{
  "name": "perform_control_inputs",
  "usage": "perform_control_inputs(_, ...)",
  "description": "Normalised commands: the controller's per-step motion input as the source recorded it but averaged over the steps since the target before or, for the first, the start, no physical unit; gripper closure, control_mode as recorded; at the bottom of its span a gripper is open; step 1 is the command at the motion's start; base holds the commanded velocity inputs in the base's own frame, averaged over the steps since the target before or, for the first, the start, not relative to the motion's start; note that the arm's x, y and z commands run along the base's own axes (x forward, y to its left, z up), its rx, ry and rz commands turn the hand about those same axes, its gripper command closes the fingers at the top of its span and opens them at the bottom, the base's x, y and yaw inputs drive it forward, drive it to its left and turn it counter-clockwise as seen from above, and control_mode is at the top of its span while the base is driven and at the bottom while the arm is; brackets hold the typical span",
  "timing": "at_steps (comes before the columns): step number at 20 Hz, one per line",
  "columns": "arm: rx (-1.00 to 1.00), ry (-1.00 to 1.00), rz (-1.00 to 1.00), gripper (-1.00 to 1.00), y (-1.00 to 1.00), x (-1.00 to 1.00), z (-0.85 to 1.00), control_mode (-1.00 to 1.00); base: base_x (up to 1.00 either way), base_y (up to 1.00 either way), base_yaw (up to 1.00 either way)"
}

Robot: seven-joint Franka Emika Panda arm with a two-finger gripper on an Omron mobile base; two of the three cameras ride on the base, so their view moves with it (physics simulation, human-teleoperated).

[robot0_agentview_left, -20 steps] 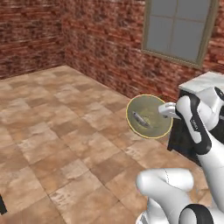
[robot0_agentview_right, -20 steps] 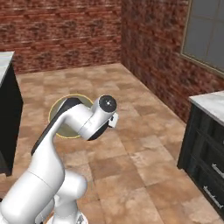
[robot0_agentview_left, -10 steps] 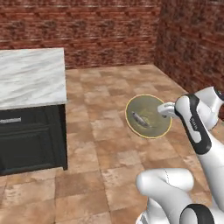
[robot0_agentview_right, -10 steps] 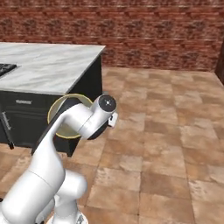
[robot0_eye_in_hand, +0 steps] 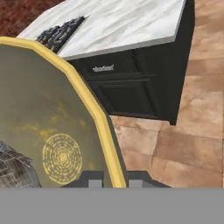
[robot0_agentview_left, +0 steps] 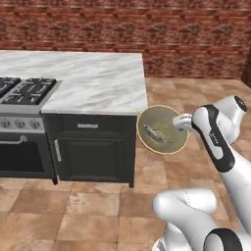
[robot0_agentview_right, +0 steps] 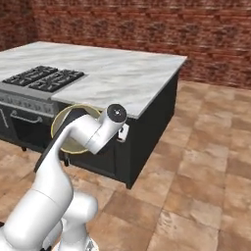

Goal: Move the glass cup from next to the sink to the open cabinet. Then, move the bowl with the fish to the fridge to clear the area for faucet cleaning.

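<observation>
My gripper (robot0_agentview_left: 182, 122) is shut on the rim of the olive-yellow bowl (robot0_agentview_left: 162, 130), holding it in the air beside the island's corner. The bowl is tipped so its inside faces the left base camera. The small silver-grey fish (robot0_agentview_left: 156, 134) lies inside it. In the hand view the bowl (robot0_eye_in_hand: 48, 122) takes up the left half, its yellow rim runs down between the fingertips of my gripper (robot0_eye_in_hand: 114, 178), and the fish (robot0_eye_in_hand: 11, 168) sits at the lower left. From the right base view the bowl (robot0_agentview_right: 65, 119) shows behind my arm. The glass cup, sink, open cabinet, fridge and faucet are out of view.
A kitchen island with a white marble top (robot0_agentview_left: 88, 78) and black base cabinets (robot0_agentview_left: 90, 149) stands close on the left. A stove (robot0_agentview_left: 22, 90) with a black cooktop is set in its left end. A brick wall (robot0_agentview_left: 147, 29) runs behind, with tiled floor (robot0_agentview_right: 206, 162) to the right.
The whole picture has swung sideways with the base: the window and bare floor are gone, and the island and stove have come into view. The bowl keeps its place in my gripper.
</observation>
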Motion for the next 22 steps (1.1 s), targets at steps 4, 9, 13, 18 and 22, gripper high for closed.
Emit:
perform_control_inputs(4, 0.00, 0.00, 0.00, 1.00, 0.00, 0.00, 0.00, 1.00, 0.30, 0.58, 0.62)
perform_control_inputs(9, 0.00, 0.00, 0.00, 1.00, 0.00, 0.00, 0.00, 1.00, 0.41, 0.47, 0.62)
perform_control_inputs(13, 0.00, 0.00, 0.00, 1.00, 0.00, 0.00, 0.00, 1.00, 0.77, 0.55, 0.51)
perform_control_inputs(18, 0.00, 0.00, 0.00, 1.00, 0.00, 0.00, 0.00, 1.00, 0.94, 0.54, 0.44)
perform_control_inputs(22, 0.00, 0.00, 0.00, 1.00, 0.00, 0.00, 0.00, 1.00, 1.00, 0.25, 0.32)
